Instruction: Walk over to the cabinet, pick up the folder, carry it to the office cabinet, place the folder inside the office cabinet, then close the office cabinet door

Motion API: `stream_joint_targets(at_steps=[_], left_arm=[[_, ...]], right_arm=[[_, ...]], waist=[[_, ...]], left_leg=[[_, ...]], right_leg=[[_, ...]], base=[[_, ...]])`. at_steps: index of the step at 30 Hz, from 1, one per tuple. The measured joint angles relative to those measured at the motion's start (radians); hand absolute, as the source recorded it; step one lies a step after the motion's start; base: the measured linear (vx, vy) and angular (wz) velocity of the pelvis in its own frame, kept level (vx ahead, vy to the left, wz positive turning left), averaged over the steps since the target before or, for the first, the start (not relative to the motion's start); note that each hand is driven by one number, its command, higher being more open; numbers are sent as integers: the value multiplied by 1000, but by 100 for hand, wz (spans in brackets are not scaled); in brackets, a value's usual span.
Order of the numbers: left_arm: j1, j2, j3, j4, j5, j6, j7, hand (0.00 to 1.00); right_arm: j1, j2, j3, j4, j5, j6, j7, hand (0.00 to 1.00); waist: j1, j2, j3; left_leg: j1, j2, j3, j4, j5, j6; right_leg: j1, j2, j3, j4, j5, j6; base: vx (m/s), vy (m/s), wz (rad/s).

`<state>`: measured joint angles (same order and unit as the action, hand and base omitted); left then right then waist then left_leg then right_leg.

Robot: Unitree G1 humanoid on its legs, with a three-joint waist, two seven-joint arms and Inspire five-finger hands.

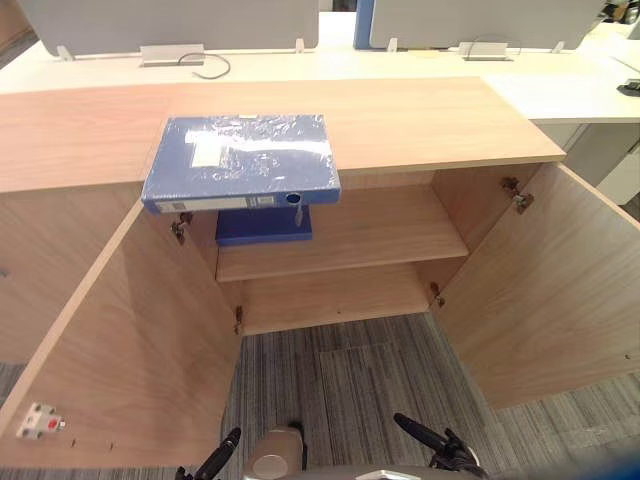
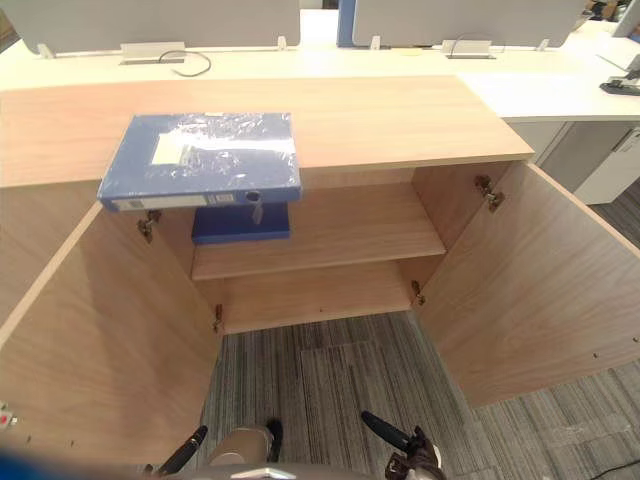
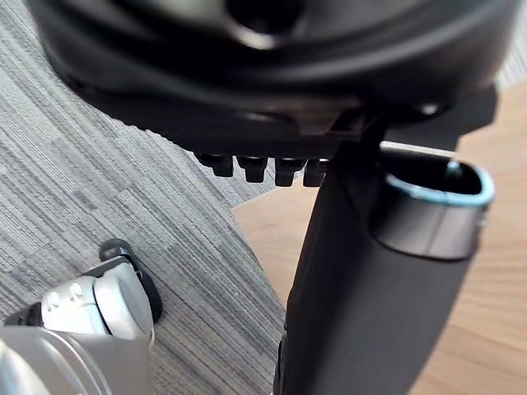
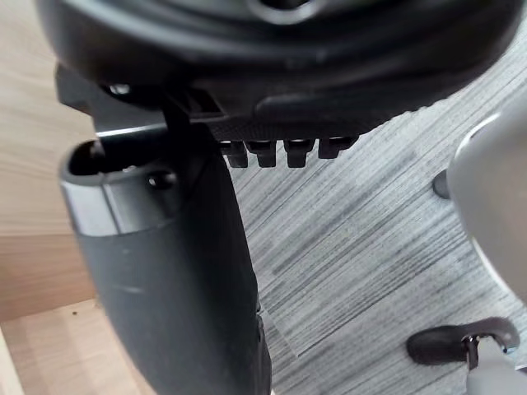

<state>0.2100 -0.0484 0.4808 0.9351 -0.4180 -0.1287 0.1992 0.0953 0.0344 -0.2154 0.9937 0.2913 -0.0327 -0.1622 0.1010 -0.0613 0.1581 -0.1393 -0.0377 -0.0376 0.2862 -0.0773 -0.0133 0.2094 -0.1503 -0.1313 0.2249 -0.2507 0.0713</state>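
The left robot hand and the right robot hand hang low in front of the body over the carpet floor. Their fingers are loosely spread and hold nothing. Both are well apart from the work, which suggests the pick-up is not yet begun.

Ahead stands the cabinet with its left door and right door swung wide, so the shelf inside lies open to reach. The blue folder lies flat on the cabinet's wooden top, towards the robot's left. Its spine juts a little past the front edge, an overhang that would probably let fingers get under it. Directly below, on the shelf, sits another blue item, partly hidden. A white desk runs behind the cabinet.
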Motion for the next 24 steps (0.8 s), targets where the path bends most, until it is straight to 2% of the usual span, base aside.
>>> stream_joint_targets(at_steps=[2, 3, 4, 5, 6, 8, 12, 13, 14, 16, 17, 20, 24], left_arm=[[-4, -8, -1, 14, 2, 4, 2, 100], [-4, -16, -1, 16, 7, 8, 4, 100], [-6, -14, -1, 15, 17, 8, 7, 100], [-13, -10, -2, 17, 33, 8, 11, 100], [-19, -9, -2, 23, 37, 6, 14, 100], [-24, -6, 9, 29, 37, 5, 19, 100], [-36, -11, 16, 23, 37, -2, 40, 100], [-31, -9, 21, 6, 38, -4, 46, 100], [-26, -31, 26, 12, 39, -1, 54, 100], [-23, -35, 30, 39, 46, 2, 56, 100], [-17, -36, 44, 52, 43, 4, 58, 100], [-7, -37, 66, 69, -6, 7, 62, 100], [-1, -36, 55, 60, -24, 5, 65, 100]], right_arm=[[-5, -8, 1, -4, -20, 0, 3, 100], [-9, -17, 0, -22, -28, -1, 5, 100], [-11, -19, 1, -35, -41, 1, 6, 100], [-15, -25, 1, -46, -56, 2, 7, 100], [-15, -30, 1, -47, -56, 0, 6, 100], [-8, -32, 3, -47, -56, -17, 5, 100], [-16, -40, 35, -13, -56, -14, 1, 100], [-15, -38, 50, 4, -56, -13, 0, 100], [-11, -60, 48, 13, -55, -5, 1, 100], [-11, -79, 49, 25, -57, -1, -4, 100], [-14, -85, 53, 27, -59, 6, -2, 100], [-13, -83, 77, 27, -94, 10, -3, 100], [0, -82, 80, 26, -94, 9, -3, 100]], waist=[[5, 20, -8], [5, 36, -4], [5, 36, 0], [4, 44, 14], [4, 45, 14], [-1, 42, 14], [-3, 31, 9], [-2, 4, 6], [-1, 30, -12], [-2, 57, -28], [-3, 66, -32], [-1, 60, -35], [-4, 60, -35]], left_leg=[[36, 5, 24, -41, -4, 5], [59, 7, 33, -61, -3, 6], [77, 1, 41, -74, -2, 10], [99, 0, 40, -73, -8, 15], [116, 2, 33, -70, -17, 11], [132, 13, -2, -50, -40, 0], [121, 43, -108, -23, -69, -40], [117, 40, -137, -12, -79, -68], [119, 73, -167, -21, -84, -86], [132, 124, -175, -51, -76, -98], [151, 161, -174, -92, -59, -120], [162, 225, -174, -128, -43, -149], [141, 242, -173, -76, -33, -163]], right_leg=[[-52, -15, 11, 113, 3, 5], [-140, -28, 31, 294, 4, 7], [-224, -45, 55, 464, 25, 19], [-318, -65, 84, 654, 56, 16], [-359, -85, 82, 708, 49, 10], [-399, -125, 85, 667, 41, -1], [-352, -103, 152, 311, 54, 11], [-325, -109, 157, 236, 47, 94], [-317, -88, 97, 237, 28, 67], [-308, -49, 47, 236, 5, 44], [-308, -17, 26, 237, -3, 29], [-294, 41, -9, 223, -18, -2], [-235, 60, -56, 174, -19, -7]], base=[[53, 69, -42], [37, 69, -39], [23, 32, -28], [24, -20, -5], [28, -34, 14], [33, -117, 50], [53, -365, 73], [57, -396, 77], [114, -474, 76], [202, -444, 55], [207, -362, 30], [164, -281, 12], [136, -133, 31]])
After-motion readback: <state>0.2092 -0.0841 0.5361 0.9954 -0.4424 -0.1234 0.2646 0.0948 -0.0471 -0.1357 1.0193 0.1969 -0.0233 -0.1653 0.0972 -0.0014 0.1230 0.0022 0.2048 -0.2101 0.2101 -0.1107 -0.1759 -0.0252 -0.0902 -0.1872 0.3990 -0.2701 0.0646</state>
